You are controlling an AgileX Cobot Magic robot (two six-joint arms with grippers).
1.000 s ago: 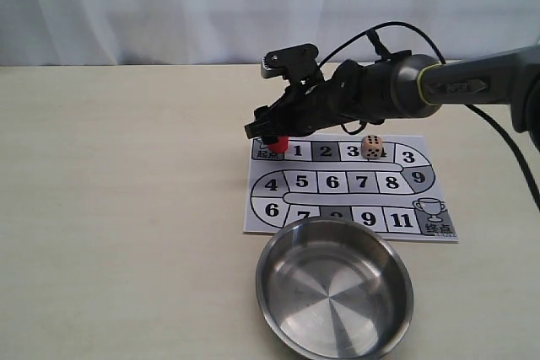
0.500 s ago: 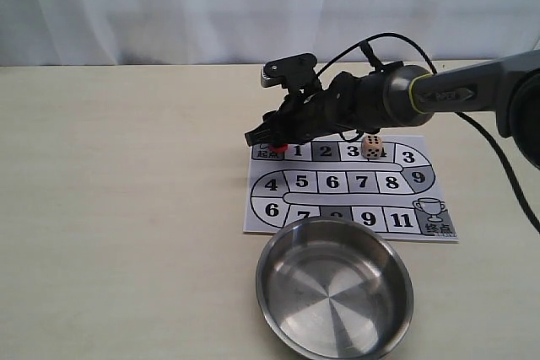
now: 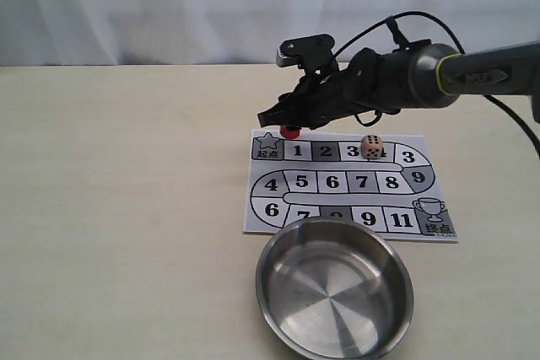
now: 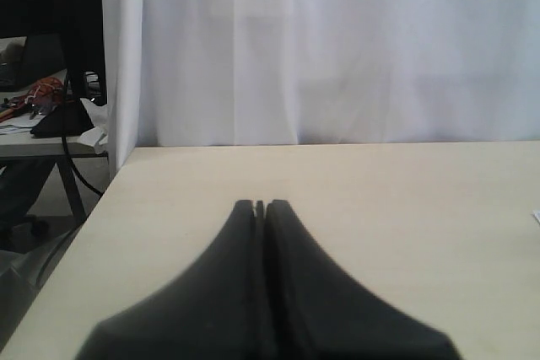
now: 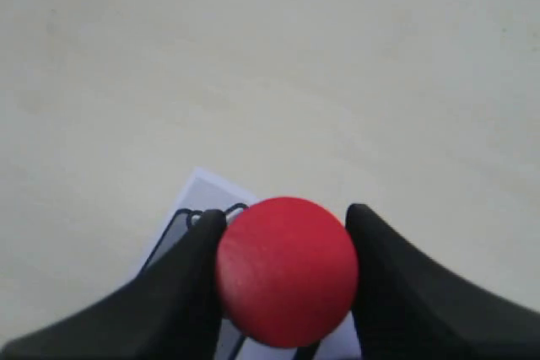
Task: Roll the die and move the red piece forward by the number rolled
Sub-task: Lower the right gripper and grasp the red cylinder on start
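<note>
Two grippers in view, only one loaded. Right gripper (image 5: 285, 215) is clamped on the red piece (image 5: 287, 271), with a dark finger (image 5: 173, 305) pressed against each side and the piece's round top facing the wrist cam. Under the piece the wrist view shows one printed corner of the board (image 3: 350, 183) and bare table (image 3: 126, 208) beyond it. In the exterior view the right arm reaches across the far side of the board. Its fingertips sit over the far-left corner, with the red showing just below them at the board's far edge, by the star square and square 1. Can't tell whether the piece touches the board or is slightly lifted. Die (image 3: 370, 147) sits on the board's top row, over the line between squares 3 and 4, well apart from the gripper. I can't read the pips on its top face at this size. Steel bowl (image 3: 335, 297) sits on the table at the board's near edge, its rim covering part of the bottom row of squares. Left gripper (image 4: 260, 206) has its fingers pressed together with nothing between them, high over bare table, facing a white curtain (image 4: 337, 48).
</note>
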